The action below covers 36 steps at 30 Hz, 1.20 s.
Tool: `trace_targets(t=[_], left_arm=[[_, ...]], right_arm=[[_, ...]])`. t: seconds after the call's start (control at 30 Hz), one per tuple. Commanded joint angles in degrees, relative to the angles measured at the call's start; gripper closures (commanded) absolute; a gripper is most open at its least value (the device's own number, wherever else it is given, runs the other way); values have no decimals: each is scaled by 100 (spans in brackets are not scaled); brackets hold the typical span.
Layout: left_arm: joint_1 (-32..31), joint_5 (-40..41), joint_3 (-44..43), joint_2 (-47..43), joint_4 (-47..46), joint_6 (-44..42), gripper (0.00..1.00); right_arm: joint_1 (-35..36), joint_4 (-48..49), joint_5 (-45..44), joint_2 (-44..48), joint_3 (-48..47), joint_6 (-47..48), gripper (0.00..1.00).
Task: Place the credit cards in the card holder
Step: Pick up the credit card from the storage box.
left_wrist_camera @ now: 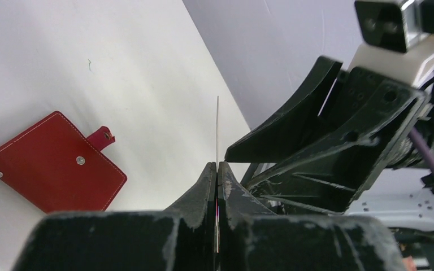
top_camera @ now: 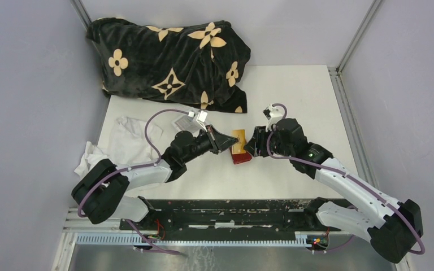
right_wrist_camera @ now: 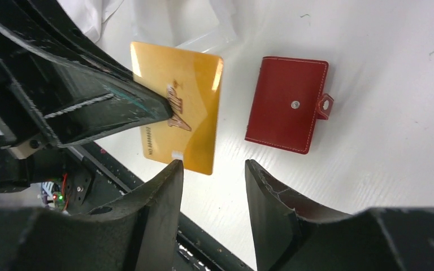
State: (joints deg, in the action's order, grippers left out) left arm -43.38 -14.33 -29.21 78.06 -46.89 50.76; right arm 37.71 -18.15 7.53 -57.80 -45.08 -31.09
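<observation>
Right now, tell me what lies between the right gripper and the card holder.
Only bare table, in the right wrist view, separates the open right gripper from the card holder; the yellow card held by the left gripper hangs aside.

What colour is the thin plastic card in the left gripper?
The thin plastic card is golden yellow-orange; the right wrist view shows it best.

We see the left gripper [top_camera: 229, 142] in the middle of the white table [top_camera: 299, 101]. It seems to pinch a yellow card [top_camera: 238, 139]. A red wallet [top_camera: 241, 159] lies just on the near side of the card. The right gripper [top_camera: 252, 147] is close beside. A black flowery blanket [top_camera: 169, 62] sits far back, and a white cloth [top_camera: 125, 140] lies on the left.
</observation>
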Motion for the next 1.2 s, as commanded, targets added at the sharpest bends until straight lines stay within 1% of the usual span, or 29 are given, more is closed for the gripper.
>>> trace_targets(t=[0.0,0.2,0.43,0.57,0.7,0.83,0.9,0.97,1.07,1.13,1.17], left_arm=[[-8,378,-53,171,-749,715,97],[0,226,-101,408,-1000,970,97],[37,36,-109,744,-1455,1278,97],[100,-47,-99,979,-1881,1535,97],[145,-197,-156,1253,-2264,1728,97],[145,-301,-218,1471,-2494,1900,97],[141,-315,-222,1536,-2583,1948,97],[145,-348,-240,1585,-2594,1971,97],[166,-320,-243,1471,-2318,1859,96],[180,-171,-251,1280,-1778,1669,84],[180,-46,-271,1163,-1406,1541,74]], right_arm=[[-179,970,-159,78,292,-171,49],[-579,1613,445,-112,536,-459,49],[-1031,2450,1379,-387,814,-1051,49],[-1122,2857,1754,-510,970,-1318,50],[-1172,3230,2073,-690,1091,-1612,54],[-1204,3855,2413,-926,1266,-2015,64],[-1207,4192,2549,-1087,1327,-2230,72],[-1209,4442,2617,-1180,1380,-2388,82],[-1214,4383,2570,-1135,1378,-2379,93],[-1223,4211,2548,-1082,1328,-2289,99],[-1223,4099,2513,-1048,1301,-2235,99]])
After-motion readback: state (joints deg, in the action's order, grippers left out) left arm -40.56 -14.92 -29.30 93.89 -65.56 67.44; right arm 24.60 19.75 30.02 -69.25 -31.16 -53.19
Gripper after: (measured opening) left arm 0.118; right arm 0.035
